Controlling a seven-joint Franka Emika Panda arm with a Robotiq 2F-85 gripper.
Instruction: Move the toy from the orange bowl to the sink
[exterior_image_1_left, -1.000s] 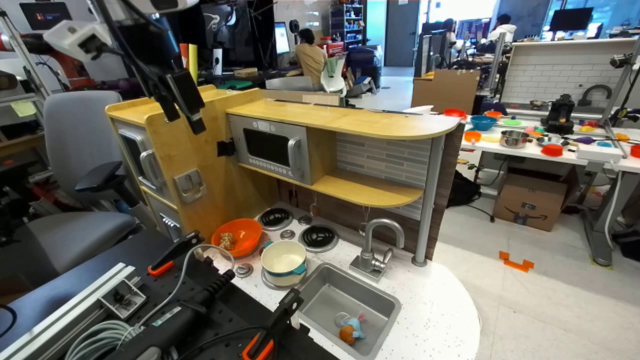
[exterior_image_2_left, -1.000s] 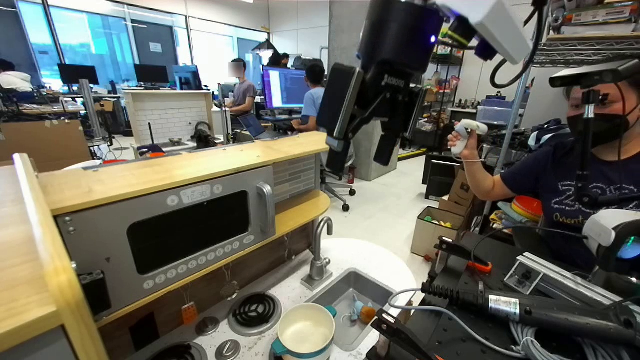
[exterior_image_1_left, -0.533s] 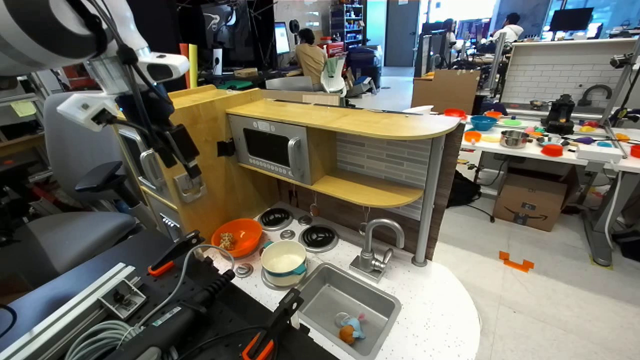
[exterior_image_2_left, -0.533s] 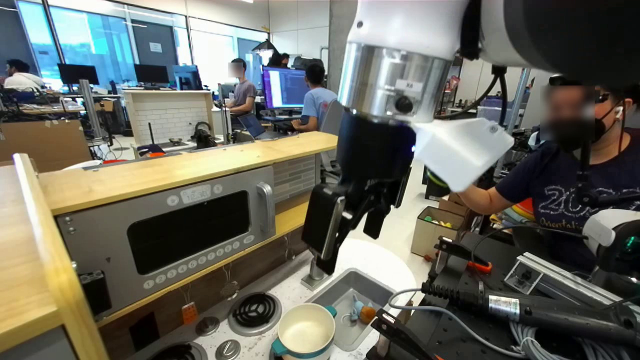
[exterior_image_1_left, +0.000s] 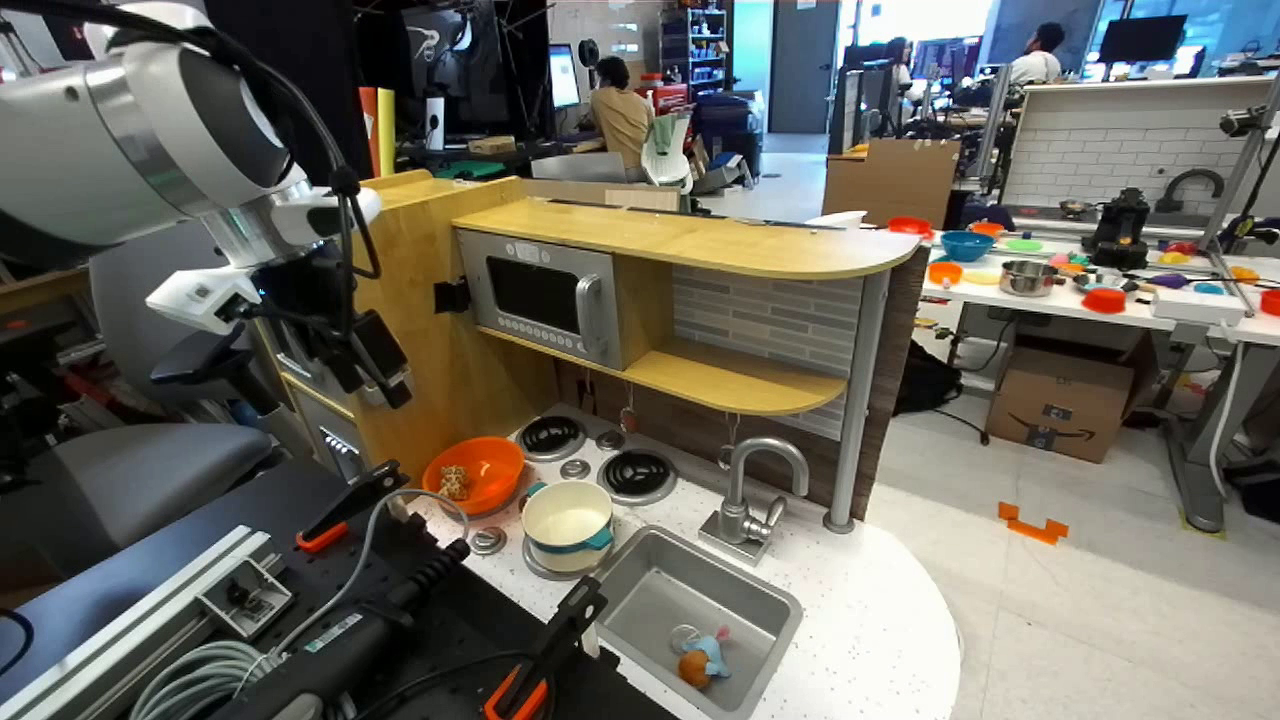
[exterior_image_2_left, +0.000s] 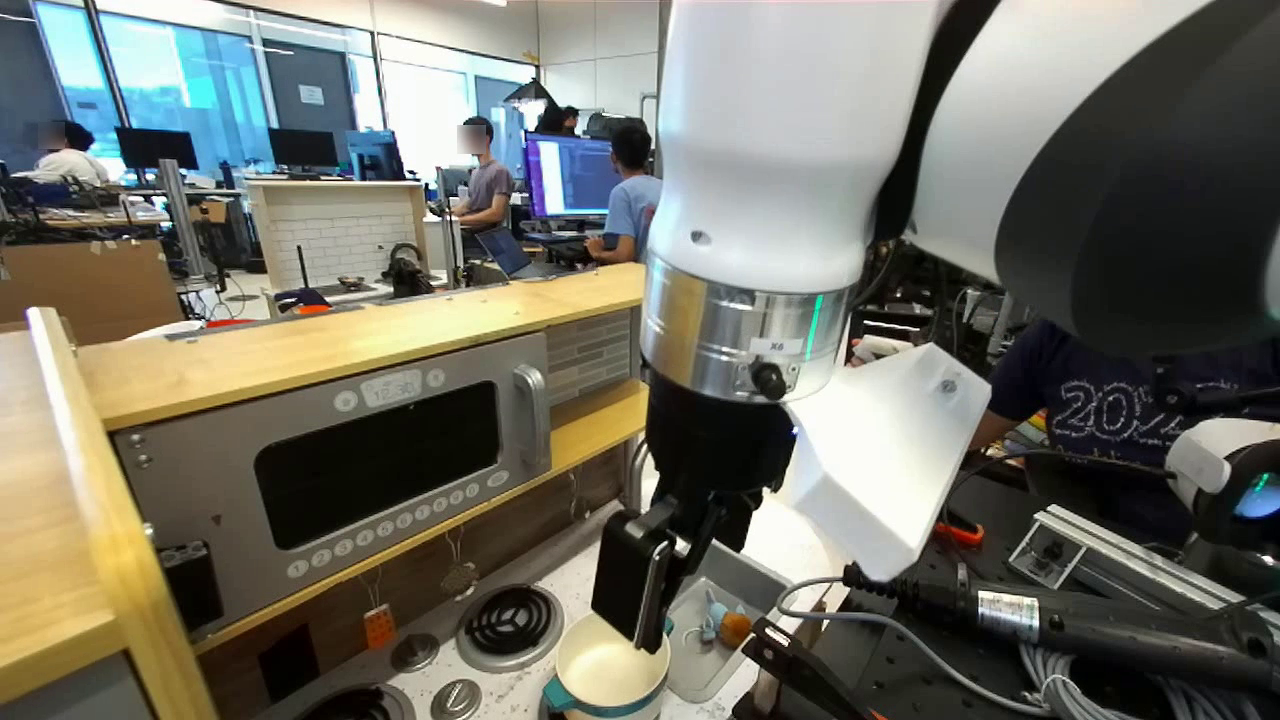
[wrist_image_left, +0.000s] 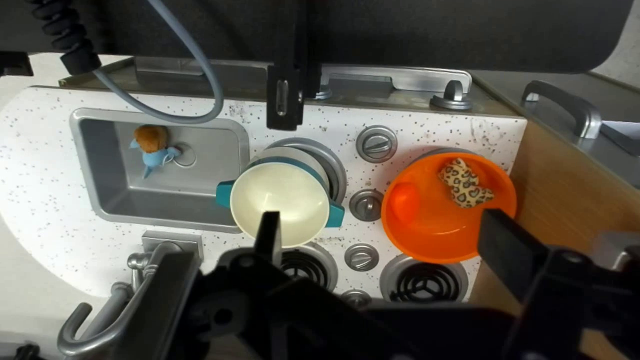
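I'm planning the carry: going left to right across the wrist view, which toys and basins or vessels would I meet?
Sink with the blue-and-brown toy, cream pot, orange bowl with the leopard-print toy.

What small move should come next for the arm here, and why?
Probably shift the open end effector toward the orange bowl: in the wrist view, the spotted toy inside it sits nearer one finger, while the other overlaps the cream pot.

The place was a robotics lab, shown by a robot arm (exterior_image_2_left: 780, 140) over a toy kitchen (exterior_image_1_left: 645, 300), coiled cable (exterior_image_1_left: 205, 680), clamps (exterior_image_1_left: 365, 490) and people (exterior_image_2_left: 626, 205) at computer monitors (exterior_image_2_left: 568, 175).
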